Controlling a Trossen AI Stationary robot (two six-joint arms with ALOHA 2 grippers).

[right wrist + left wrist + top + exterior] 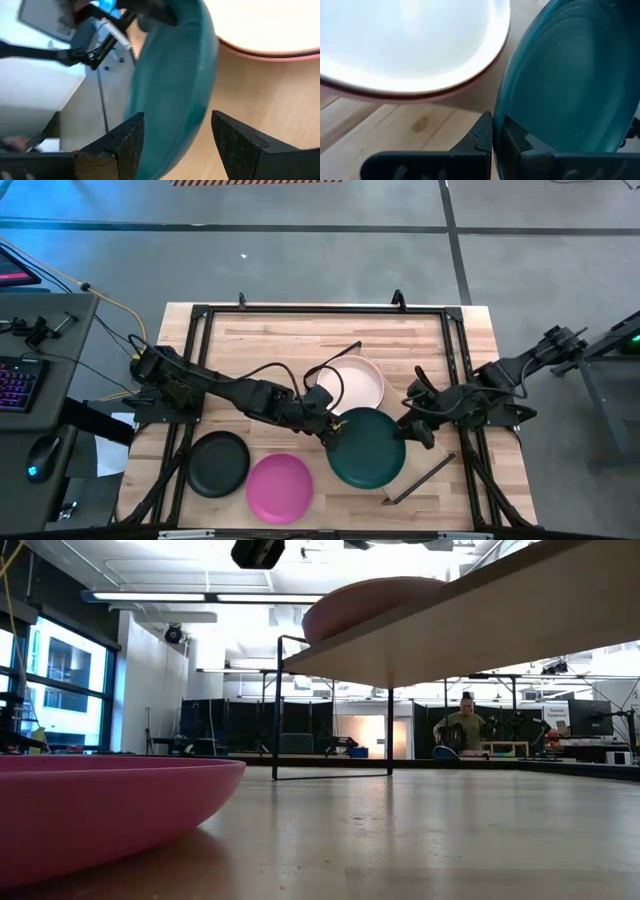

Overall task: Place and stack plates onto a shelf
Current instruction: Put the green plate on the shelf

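Observation:
My left gripper [327, 430] [492, 122] is shut on the dark green plate [370, 450] [570, 85], near the table's middle. My right gripper [413, 428] [177, 116] is open at the plate's [175, 75] right rim, one finger on each side of it; whether they touch it, I cannot tell. A light pink plate [355, 383] [370, 605] with a pale inside lies on the wooden shelf [480, 620], just beyond the green one. The black plate [219, 463] and the magenta plate [279, 487] [100, 810] lie flat on the table near its front edge. My left gripper pinches the dark green plate's left rim [501, 107] between its two fingers, one finger [480, 132] on the outside and one [517, 137] on the inner face. It comes slanting down from the table's left. The plate is tilted in the hold; its underside is hidden.
A thin dark end frame of the shelf [418, 480] lies at the table's front right, another [340, 358] beyond the pink plate. Black rails [320, 308] run around the tabletop. A person [465, 730] sits far behind the table.

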